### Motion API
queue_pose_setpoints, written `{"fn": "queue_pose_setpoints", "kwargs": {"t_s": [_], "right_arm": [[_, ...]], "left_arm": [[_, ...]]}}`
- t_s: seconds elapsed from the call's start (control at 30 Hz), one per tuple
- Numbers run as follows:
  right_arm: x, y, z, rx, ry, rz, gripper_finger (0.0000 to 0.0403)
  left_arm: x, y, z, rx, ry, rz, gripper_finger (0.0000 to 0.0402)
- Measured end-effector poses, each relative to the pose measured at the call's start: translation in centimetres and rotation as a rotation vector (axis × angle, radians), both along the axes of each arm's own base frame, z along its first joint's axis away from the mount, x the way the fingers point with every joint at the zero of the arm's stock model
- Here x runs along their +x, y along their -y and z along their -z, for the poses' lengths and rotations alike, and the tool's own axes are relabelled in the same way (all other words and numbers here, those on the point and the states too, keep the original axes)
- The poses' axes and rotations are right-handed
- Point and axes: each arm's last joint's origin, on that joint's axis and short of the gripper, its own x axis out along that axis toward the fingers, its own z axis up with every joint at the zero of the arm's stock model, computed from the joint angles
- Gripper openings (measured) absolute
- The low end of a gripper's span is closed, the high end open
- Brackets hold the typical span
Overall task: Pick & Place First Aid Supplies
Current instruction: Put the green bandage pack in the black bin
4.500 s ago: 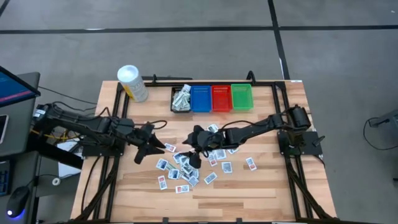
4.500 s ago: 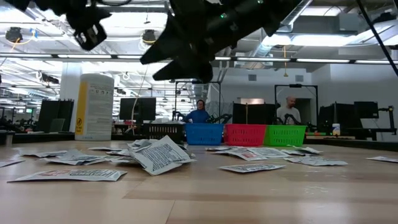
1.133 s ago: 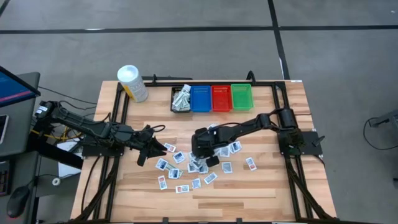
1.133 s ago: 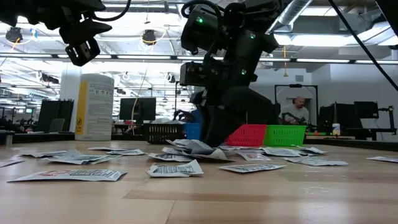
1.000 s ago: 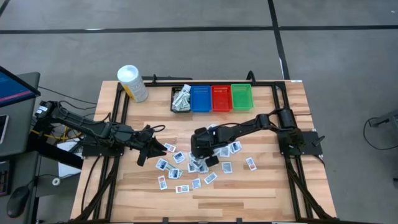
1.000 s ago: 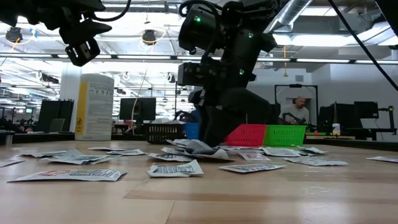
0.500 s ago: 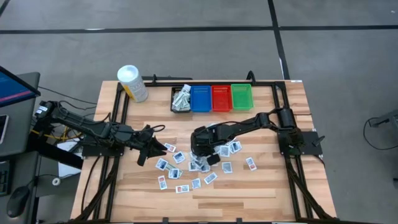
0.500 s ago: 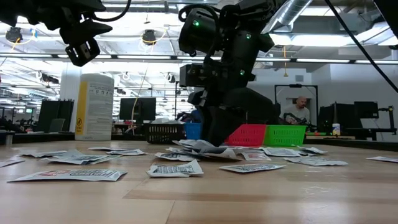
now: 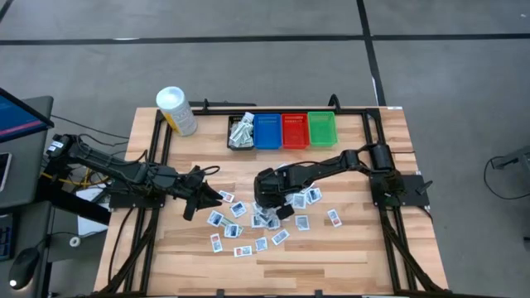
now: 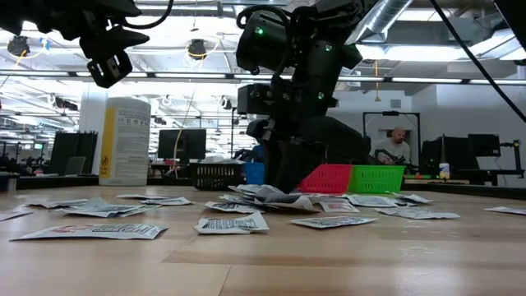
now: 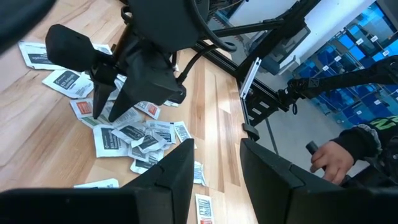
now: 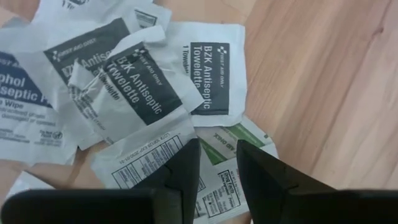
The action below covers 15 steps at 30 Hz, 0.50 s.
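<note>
The right end effector (image 12: 212, 163) is lowered onto the packets (image 9: 263, 217) scattered mid-counter (image 9: 348, 257), fingers slightly parted astride an overlapped packet's edge (nothing yet gripped), presumably to pinch one free, while the left end effector (image 9: 192, 201) waits left, open and empty.

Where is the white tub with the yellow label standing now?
In the high view, the white tub stands at the table's far left corner, left of the black bin.
</note>
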Motion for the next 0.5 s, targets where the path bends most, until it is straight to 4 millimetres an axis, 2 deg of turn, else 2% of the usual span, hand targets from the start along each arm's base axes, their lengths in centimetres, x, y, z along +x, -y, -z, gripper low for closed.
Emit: {"fn": "queue_pose_setpoints", "kwargs": {"t_s": [0.23,0.5], "right_arm": [[-0.13,0.25,-0.03,0.009,-0.016,0.036,0.0117],[0.57,0.15,-0.19,0.003,0.062,0.000,0.0213]], "left_arm": [[0.00,0.00,0.00,-0.003,-0.001,-0.001,0.0131],[0.00,0.00,0.00,-0.006,-0.001,-0.001,0.0131]]}}
